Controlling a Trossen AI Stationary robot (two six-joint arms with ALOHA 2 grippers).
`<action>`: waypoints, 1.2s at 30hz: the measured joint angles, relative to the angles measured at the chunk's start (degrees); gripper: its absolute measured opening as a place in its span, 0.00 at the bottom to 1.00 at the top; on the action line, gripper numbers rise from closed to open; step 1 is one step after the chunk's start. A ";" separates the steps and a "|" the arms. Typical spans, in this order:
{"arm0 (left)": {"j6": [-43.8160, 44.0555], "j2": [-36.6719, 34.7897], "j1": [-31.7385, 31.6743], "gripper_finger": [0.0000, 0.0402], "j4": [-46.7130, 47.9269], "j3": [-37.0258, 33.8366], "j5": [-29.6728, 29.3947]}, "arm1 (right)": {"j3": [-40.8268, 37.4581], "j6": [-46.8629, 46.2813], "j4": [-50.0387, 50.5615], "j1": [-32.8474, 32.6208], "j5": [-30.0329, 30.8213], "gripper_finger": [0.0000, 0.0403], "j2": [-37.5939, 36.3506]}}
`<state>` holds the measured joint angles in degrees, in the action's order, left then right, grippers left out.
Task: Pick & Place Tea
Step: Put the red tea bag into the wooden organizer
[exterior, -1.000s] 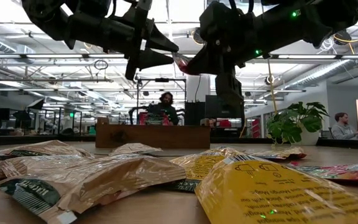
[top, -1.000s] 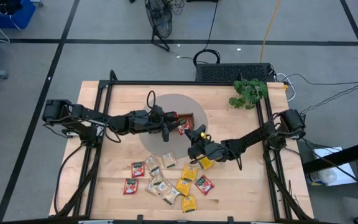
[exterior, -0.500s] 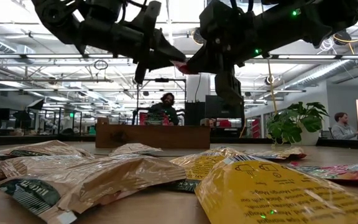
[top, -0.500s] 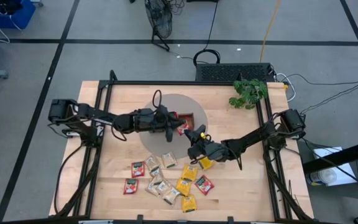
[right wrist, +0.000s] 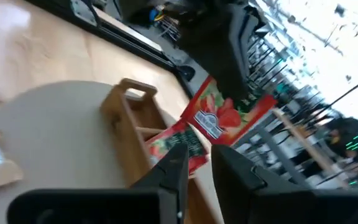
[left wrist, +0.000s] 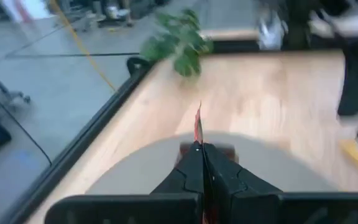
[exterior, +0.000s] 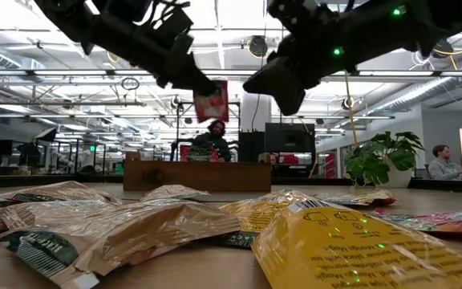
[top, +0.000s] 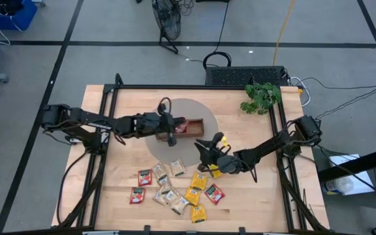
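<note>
My left gripper (top: 173, 126) hangs over the brown wooden tray (top: 193, 124) and is shut on a red tea sachet (exterior: 212, 102), which shows edge-on in the left wrist view (left wrist: 198, 124). My right gripper (top: 203, 145) stands just to the tray's near right, open, with nothing between its fingers (right wrist: 197, 167). It faces the held sachet (right wrist: 224, 118). Another red sachet (right wrist: 178, 144) shows at the tray's wall (right wrist: 132, 118). Several red, yellow and beige sachets (top: 175, 186) lie flat near the table's front edge. My left gripper pinches the red sachet's upper edge (exterior: 205, 87) between its two shut fingers. The fingers come from the table's left, slanting slightly down. The sachet hangs upright below the fingertips, clear of the tray.
The tray sits on a round grey mat (top: 162, 147) in the table's middle. A potted plant (top: 261, 96) stands at the far right corner. Black frame rails (top: 107, 130) run along the table's left and right sides. People sit in the room beyond (exterior: 213, 132).
The red sachet has passed from my right gripper to my left. My left gripper has shut on it and rolled, so the sachet now hangs upright. My right gripper has opened, let go, rolled and drawn back a little toward the table's near edge.
</note>
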<state>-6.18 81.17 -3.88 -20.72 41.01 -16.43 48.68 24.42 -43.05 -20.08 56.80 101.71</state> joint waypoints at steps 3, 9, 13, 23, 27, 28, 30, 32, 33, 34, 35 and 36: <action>-5.97 0.86 -0.36 0.01 2.75 0.00 3.34 | -1.49 -4.19 -0.06 -0.60 -0.04 0.16 0.00; -6.00 2.81 -2.73 0.01 4.45 0.08 4.53 | -4.69 -7.81 -0.58 -0.66 0.07 0.13 0.00; -5.23 3.89 -4.68 0.01 5.25 -0.59 6.22 | -5.92 -8.60 -2.75 -0.65 0.11 0.11 0.00; -5.54 11.21 -6.81 0.01 1.40 -1.92 10.01 | -6.09 -8.37 -3.05 -0.67 0.10 0.10 0.00; -5.48 14.71 -7.19 0.01 -1.88 -1.90 9.70 | -6.09 -8.62 -3.06 -0.67 0.07 0.10 0.00; -5.46 15.15 -7.16 0.01 -2.16 -1.92 9.16 | -6.09 -8.65 -3.06 -0.70 0.07 0.10 0.00; -5.33 15.45 -6.94 0.02 -2.85 -1.92 7.57 | -6.09 -8.67 -3.06 -0.72 0.07 0.10 0.00; -5.37 15.26 -6.73 0.02 -2.97 -1.92 7.05 | -6.09 -8.59 -3.06 -0.96 0.09 0.10 0.00; -5.36 14.87 -6.62 0.02 -2.77 -1.92 7.01 | -6.09 -8.39 -3.04 -1.02 0.07 0.10 0.00; -5.32 14.35 -6.45 0.02 -2.57 -1.92 6.97 | -6.09 -8.10 -3.04 -1.06 0.07 0.10 0.00; -5.21 13.72 -6.24 0.02 -2.66 -1.92 6.95 | -6.09 -8.04 -3.04 -1.11 0.07 0.10 0.00; -5.05 13.19 -6.07 0.02 -2.79 -1.92 6.95 | -6.09 -7.93 -3.04 -1.11 0.07 0.10 0.00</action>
<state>-11.23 94.35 -9.95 -23.51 39.09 -9.48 42.59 16.49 -46.09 -21.19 56.86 101.71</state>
